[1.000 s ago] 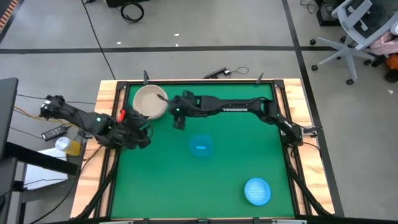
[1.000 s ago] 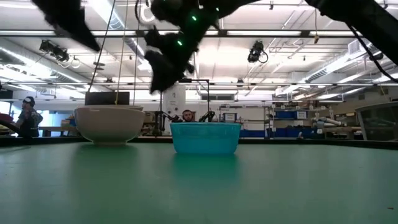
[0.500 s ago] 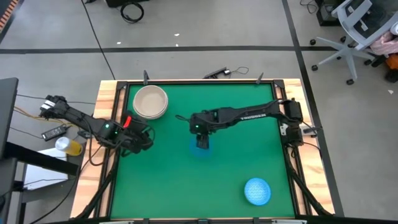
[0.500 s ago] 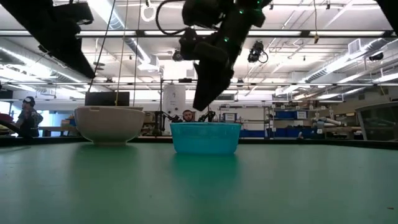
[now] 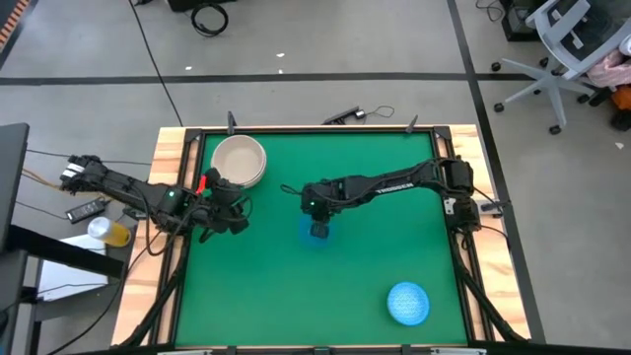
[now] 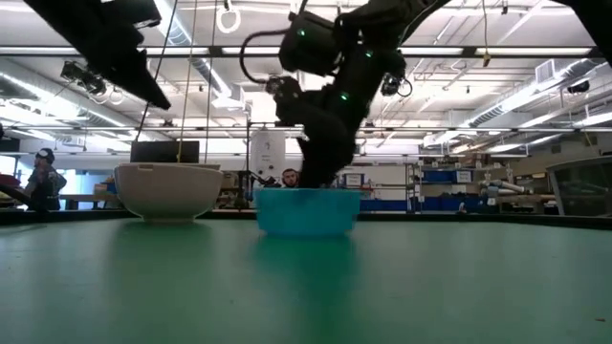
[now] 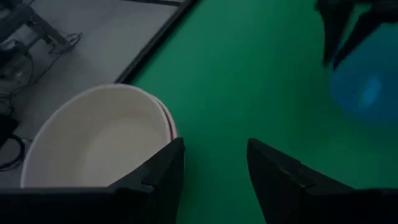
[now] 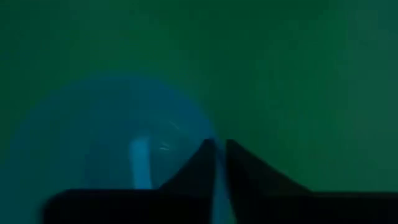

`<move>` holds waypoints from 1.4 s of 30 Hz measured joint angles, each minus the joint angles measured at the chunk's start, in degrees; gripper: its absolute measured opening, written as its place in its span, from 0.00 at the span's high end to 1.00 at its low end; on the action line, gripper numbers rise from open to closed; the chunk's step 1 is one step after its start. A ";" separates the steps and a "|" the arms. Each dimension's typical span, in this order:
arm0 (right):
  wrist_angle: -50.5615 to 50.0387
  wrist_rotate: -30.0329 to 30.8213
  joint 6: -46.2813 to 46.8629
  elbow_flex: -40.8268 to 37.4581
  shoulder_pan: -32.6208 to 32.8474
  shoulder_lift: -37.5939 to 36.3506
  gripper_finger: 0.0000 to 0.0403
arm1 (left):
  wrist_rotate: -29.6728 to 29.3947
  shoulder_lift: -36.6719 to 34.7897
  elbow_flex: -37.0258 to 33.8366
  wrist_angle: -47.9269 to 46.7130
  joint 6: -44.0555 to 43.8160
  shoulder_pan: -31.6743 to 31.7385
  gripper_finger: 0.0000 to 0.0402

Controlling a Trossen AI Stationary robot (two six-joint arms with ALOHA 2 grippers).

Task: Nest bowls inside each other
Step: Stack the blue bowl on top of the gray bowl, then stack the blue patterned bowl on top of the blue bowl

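Observation:
A translucent turquoise-blue bowl [image 5: 315,239] [image 6: 306,211] stands on its base mid-table. My right gripper [image 5: 318,228] [image 8: 219,144] reaches down onto it, fingers closed on its rim. At the far left a cream bowl [image 5: 239,161] [image 6: 168,189] stands on the mat, with a peach rim [image 7: 171,124] showing round it as a nested stack. My left gripper [image 5: 238,211] [image 7: 214,155] hovers open just near of that stack, touching nothing. A light blue speckled bowl [image 5: 408,302] sits at the near right. My right gripper pinches the blue bowl's thin rim [image 8: 209,132], on the bowl's far side. One finger [image 8: 194,167] is inside the bowl and the other [image 8: 249,167] outside. The fingers come steeply from above, slanting in from the far right. The bowl rests upright on the mat.
A raised black frame [image 5: 170,197] borders the green mat. Open mat lies between the blue bowl and the speckled bowl. A person [image 6: 42,182] sits far off in the room beyond the table.
My right gripper has swung from beside the cream stack toward the near right, come down onto the blue bowl and shut on its rim. The bowl has slid slightly toward the table's left. My left gripper has edged a little rightward, staying open.

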 joint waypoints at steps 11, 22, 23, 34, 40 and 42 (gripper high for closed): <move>26.61 1.80 0.68 7.65 -6.39 -0.02 0.98 | -0.05 -0.04 10.41 -2.70 7.42 2.04 0.56; 42.75 0.60 13.62 21.98 -12.61 13.22 0.98 | -5.68 0.00 13.77 -2.46 9.30 2.48 0.56; 41.42 1.40 13.68 24.18 -12.70 15.11 0.98 | -5.69 0.00 13.77 -2.64 8.95 2.55 0.56; 22.53 3.80 15.28 42.52 -13.61 28.80 0.86 | -5.96 0.01 13.77 -6.93 4.41 2.54 0.56; 18.58 4.08 14.99 43.09 -13.58 27.84 0.67 | -5.95 0.11 13.75 -10.69 -0.22 2.52 0.56; 17.66 2.87 14.86 43.09 -13.66 27.17 0.60 | -5.96 0.11 13.75 -11.28 -0.99 2.52 0.56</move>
